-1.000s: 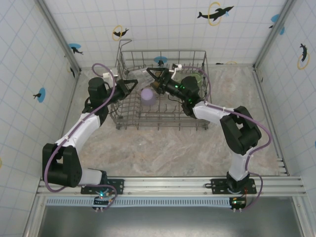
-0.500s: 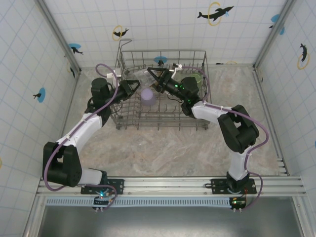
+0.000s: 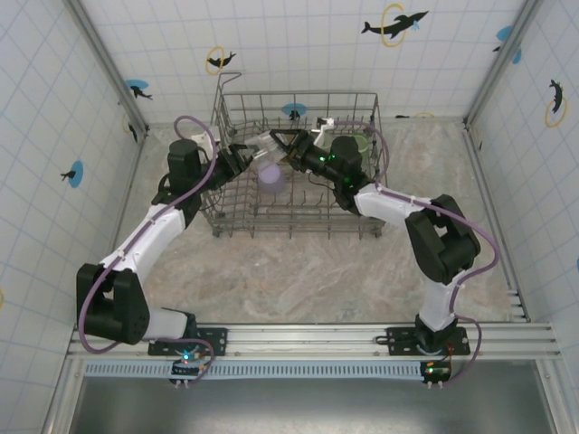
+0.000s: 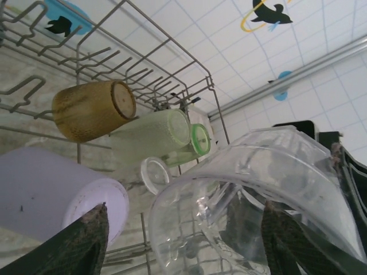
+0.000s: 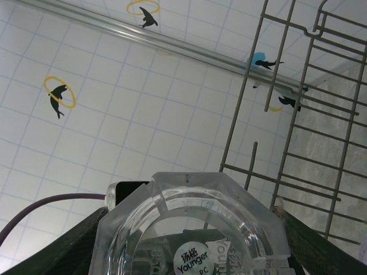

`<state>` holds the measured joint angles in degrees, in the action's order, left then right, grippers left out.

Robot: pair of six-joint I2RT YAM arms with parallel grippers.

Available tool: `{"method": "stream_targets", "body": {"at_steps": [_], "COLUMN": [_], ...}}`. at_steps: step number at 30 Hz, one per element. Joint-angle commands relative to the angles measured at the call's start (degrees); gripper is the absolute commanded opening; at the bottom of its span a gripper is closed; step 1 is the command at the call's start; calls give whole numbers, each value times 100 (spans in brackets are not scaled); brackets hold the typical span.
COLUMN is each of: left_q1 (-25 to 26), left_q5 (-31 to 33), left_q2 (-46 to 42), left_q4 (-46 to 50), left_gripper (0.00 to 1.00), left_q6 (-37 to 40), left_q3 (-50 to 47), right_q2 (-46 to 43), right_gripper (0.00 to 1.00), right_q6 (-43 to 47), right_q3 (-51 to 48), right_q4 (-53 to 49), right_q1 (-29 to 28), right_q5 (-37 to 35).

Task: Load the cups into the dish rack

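Upper centre of overhead frame, above dish rack (image 3: 298, 94) | clear cup (image 5: 189, 223) pinched at base by right gripper (image 5: 192, 243) jaws | left gripper (image 4: 183, 240) jaws spread around its rim, contact unclear | cup barely discernible from above, lower fingers cut off

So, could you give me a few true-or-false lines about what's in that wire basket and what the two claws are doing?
1. A lavender cup sits inside the dish rack. True.
2. The amber cup stands upright on the table outside the rack. False: it stands upside down inside the rack, beside a pale green cup.
3. The right gripper has a clear cup between its fingers. True.
4. The left gripper hangs down by its arm's base, far from the rack. False: it is at the rack's left side, right by that same clear cup, with its jaws open.
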<state>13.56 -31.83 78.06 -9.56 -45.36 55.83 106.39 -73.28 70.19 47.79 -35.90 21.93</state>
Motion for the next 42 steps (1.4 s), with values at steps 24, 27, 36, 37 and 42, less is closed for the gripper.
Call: {"method": "stream_targets", "body": {"at_steps": [24,27,36,37,42], "left_q1": [14,2,-457,-595,-937], "left_q5": [2250,2426,2462,2407,2464], "left_q2": [-1022,-1023,-715,-692,-598], "left_q4": [2040,2141,2547,2577,2527], "left_gripper": [97,97,97,97,97], "left_q6": [2040,2106,2153,2125,2146], "left_q3": [907,979,1201,1210,1169], "right_q2": [277,273,257,243,275], "right_gripper": [45,45,45,45,45], "right_q6": [1778,2121,3713,3890,4731], "right_q3": [1679,1755,2190,2183,2289], "right_q4": [-2079,-2350,-3478,-3535,-3813], "right_q1": [48,23,-195,-234,-437], "right_q5": [-622,-794,-1393,-1466,-1737]}}
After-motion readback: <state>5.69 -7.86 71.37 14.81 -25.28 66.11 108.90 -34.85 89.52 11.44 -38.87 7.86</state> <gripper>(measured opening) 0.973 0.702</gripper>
